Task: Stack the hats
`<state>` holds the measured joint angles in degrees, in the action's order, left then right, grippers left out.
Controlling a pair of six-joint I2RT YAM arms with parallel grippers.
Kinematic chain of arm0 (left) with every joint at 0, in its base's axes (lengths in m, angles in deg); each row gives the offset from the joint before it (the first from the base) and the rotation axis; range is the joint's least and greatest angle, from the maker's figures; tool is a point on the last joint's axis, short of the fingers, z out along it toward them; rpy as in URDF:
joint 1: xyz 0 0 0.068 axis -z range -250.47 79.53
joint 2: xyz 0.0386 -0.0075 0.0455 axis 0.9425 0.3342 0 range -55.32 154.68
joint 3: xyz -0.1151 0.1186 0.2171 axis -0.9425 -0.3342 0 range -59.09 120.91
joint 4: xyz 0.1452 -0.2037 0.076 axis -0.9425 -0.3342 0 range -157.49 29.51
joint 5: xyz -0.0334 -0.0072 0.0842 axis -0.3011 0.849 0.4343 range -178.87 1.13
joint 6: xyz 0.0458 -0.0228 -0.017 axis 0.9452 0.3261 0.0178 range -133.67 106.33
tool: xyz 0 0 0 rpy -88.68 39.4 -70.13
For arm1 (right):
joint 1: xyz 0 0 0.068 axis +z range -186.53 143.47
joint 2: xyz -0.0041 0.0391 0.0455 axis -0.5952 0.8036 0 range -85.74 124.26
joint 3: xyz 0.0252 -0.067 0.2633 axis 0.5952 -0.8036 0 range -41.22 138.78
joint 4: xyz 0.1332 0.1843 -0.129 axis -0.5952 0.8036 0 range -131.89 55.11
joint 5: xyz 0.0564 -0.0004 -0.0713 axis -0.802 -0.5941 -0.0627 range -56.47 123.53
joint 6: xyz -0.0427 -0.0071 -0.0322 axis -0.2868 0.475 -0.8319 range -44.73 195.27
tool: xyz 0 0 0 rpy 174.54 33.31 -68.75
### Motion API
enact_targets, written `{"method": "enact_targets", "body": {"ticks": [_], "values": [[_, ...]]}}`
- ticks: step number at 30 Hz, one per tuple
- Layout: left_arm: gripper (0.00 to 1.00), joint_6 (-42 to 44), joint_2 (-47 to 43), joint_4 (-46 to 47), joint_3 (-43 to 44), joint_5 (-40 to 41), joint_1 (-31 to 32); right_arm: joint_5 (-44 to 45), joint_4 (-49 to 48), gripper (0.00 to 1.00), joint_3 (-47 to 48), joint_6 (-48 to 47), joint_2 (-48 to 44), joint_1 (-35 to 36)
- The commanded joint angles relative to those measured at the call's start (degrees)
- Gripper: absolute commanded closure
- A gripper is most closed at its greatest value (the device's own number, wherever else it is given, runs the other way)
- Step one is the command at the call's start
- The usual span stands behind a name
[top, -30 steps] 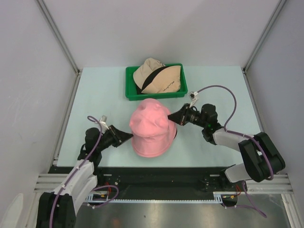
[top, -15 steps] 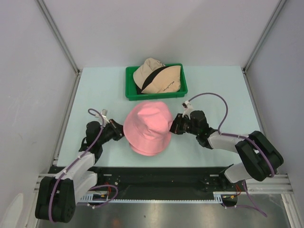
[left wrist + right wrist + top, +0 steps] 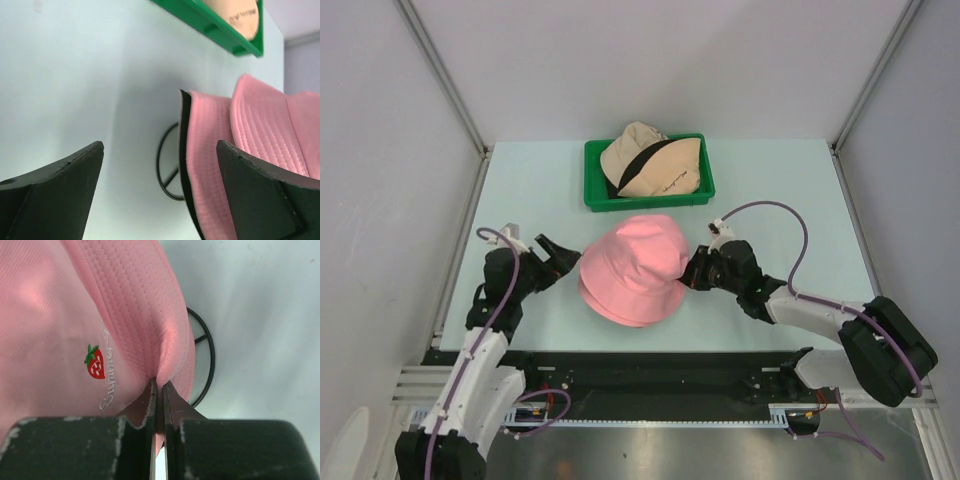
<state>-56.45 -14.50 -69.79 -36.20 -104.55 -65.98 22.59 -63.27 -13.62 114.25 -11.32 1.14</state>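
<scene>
A pink hat (image 3: 632,268) sits crown-up in the middle of the table, over a black wire stand (image 3: 165,170) that shows beneath its brim. A dark edge runs under the pink brim (image 3: 184,135). My right gripper (image 3: 688,275) is shut on the hat's right brim, and the right wrist view shows the fabric pinched between the jaws (image 3: 160,385) beside a strawberry mark (image 3: 95,362). My left gripper (image 3: 557,258) stands open just left of the hat (image 3: 260,120) with nothing between its fingers (image 3: 160,150). A beige hat (image 3: 650,160) with a black band lies in the green tray.
The green tray (image 3: 592,180) stands at the back centre of the table, just behind the pink hat. Grey walls with metal posts close in the left, right and back. Bare pale table surface lies on both sides of the hat.
The pink hat has settled lower and smoothed out. My left gripper has let go of its left brim, opened wide and drawn back to the left. The right gripper keeps its hold.
</scene>
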Motion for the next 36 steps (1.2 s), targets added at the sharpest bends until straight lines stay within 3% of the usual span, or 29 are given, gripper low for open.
{"method": "enact_targets", "body": {"ticks": [1,7,11,21,30,36], "values": [[0.01,2.7,-5.7,-11.3,3.2,6.3,-2.4,4.1,6.2,1.0,-0.4,-0.7,-3.7,1.0],[0.09,0.4,-9.5,-13.8,3.2,3.7,-2.4,4.8,7.2,1.0,0.2,-1.2,-5.3,1.3],[0.18,-3.3,-12.4,-8.3,2.8,-2.2,-2.4,5.1,7.3,1.0,0.6,-1.5,-4.8,1.7],[0.25,-4.2,-11.7,-0.5,4.7,-13.0,-1.0,5.9,7.2,1.0,1.5,-1.6,-3.3,3.6],[0.3,-4.4,-8.6,1.7,3.2,-15.4,2.4,6.9,8.0,1.0,3.0,-1.9,-2.4,5.1],[0.32,-2.7,-5.8,-2.4,3.8,-11.7,6.7,7.8,9.1,1.0,3.6,-2.0,-3.0,5.8]]}}
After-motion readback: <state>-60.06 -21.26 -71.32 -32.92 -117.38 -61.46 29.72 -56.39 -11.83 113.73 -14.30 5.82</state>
